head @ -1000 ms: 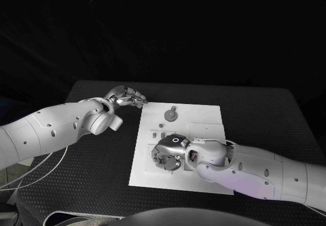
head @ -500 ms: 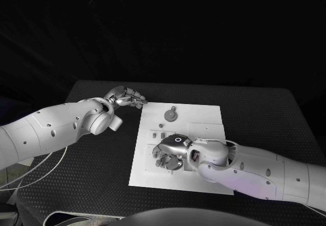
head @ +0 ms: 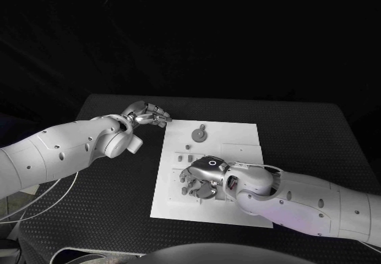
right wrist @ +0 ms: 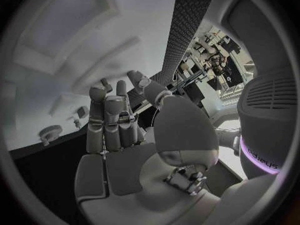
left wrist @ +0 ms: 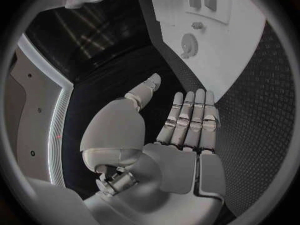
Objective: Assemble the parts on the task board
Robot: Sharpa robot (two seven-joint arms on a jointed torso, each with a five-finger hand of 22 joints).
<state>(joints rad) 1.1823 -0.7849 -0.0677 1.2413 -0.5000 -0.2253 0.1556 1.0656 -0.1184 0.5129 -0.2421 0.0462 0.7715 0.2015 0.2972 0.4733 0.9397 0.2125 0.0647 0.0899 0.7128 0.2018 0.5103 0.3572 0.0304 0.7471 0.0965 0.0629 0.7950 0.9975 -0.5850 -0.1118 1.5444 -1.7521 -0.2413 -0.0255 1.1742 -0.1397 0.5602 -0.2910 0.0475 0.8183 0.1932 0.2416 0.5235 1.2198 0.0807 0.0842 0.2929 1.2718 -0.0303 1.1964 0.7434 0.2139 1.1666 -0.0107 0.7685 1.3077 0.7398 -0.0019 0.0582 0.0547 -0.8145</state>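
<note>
Over the white rectangular task board [head: 238, 140], the right silver hand [head: 199, 177] reaches palm-down, its grasp unclear; beyond the far-left corner, the left silver hand [head: 147, 113] hovers open, empty.

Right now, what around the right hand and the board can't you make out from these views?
- Under the right hand: head view; the hand covers the task board there, so any part beneath is hidden.
- Whether its fingers hold anything: right wrist view shows their palm side but leaves the grasp unclear.
- Small parts near the round part: head view; too small to tell their shape.
- Left hand: nothing hidden; it is off the board.
</note>
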